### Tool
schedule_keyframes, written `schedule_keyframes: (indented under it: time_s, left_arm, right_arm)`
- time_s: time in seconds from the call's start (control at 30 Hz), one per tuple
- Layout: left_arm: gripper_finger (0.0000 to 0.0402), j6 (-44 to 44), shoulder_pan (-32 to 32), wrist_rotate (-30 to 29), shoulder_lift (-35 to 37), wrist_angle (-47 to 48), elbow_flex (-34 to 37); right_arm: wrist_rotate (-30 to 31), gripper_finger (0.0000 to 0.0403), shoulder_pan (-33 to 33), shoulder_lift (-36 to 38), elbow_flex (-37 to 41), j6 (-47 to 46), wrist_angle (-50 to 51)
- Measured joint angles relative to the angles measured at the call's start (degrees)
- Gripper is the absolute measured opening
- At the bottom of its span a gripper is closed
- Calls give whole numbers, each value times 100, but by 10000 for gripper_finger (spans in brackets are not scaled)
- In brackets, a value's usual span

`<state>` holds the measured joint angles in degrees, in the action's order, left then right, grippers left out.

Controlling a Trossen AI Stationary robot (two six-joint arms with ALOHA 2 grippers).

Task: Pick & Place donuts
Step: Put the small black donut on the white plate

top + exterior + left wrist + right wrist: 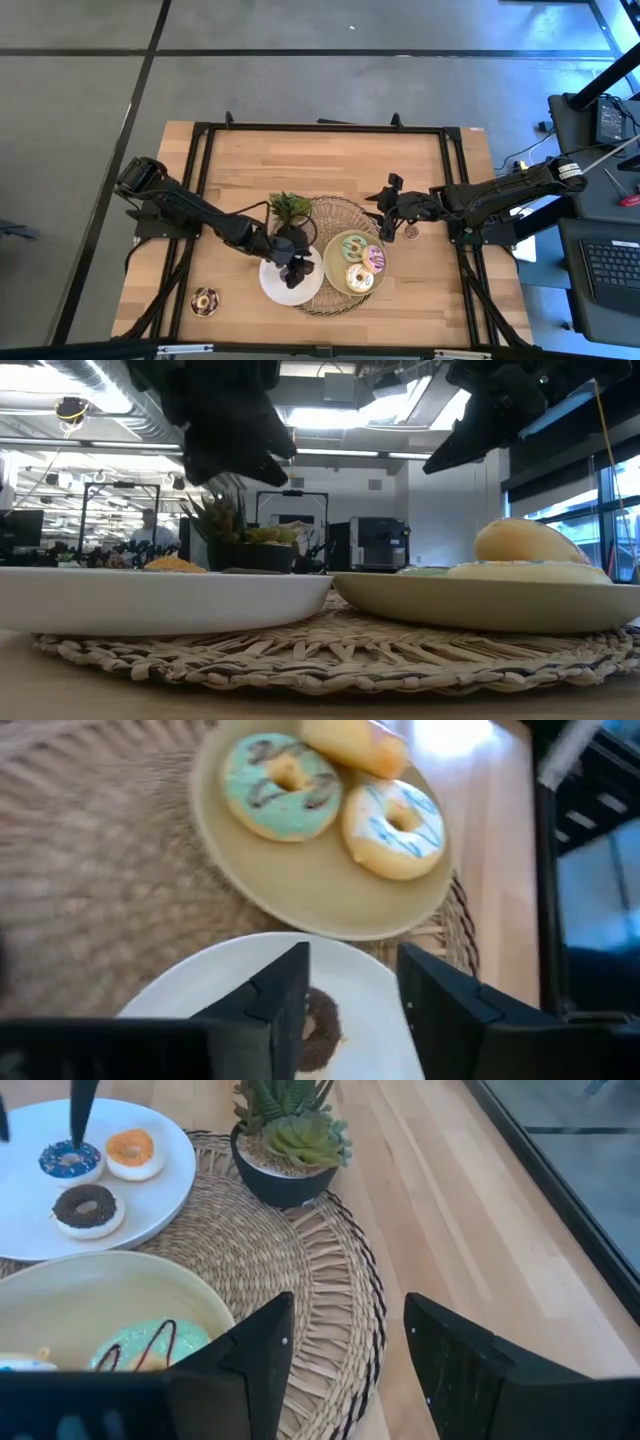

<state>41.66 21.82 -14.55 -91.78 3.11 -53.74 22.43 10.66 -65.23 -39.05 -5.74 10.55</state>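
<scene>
My left gripper (290,265) (350,990) hangs open over the white plate (275,285), a chocolate mini donut (322,1025) showing between its fingers. The right wrist view shows three mini donuts lying on that plate: blue (70,1158), orange (133,1152) and chocolate (88,1210). The pale-green plate (335,265) carries a green-frosted donut (282,775), a white-yellow one (395,815) and a pink one (374,258). My right gripper (390,207) (345,1370) is open above the woven mat's far right edge. A chocolate sprinkled donut (205,300) lies on the table near the left corner.
Both plates sit on a round woven mat (335,215). A small potted plant (290,207) (290,1140) stands on the mat's far left part, close to my left arm. A small ring (411,232) lies on the wood right of the mat. A black frame (320,128) edges the table.
</scene>
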Motion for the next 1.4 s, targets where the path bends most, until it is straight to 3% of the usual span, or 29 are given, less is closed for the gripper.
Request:
schedule_keyframes:
  time_s: [0.27,0.57,0.97,1.4]
  left_arm:
    - [145,-669,25,280,-567,-571,14]
    - [145,-1979,166,97,-598,-789,12]
    - [142,-2298,127,114,-649,-617,12]
    - [144,-2461,129,206,-1192,-925,10]
  right_arm:
    - [1,191,1,0,-1,-2,-47]
    - [45,191,-1,0,0,-4,-44]
    - [58,191,-5,0,0,-22,-44]
    - [60,191,-5,0,0,-155,-225]
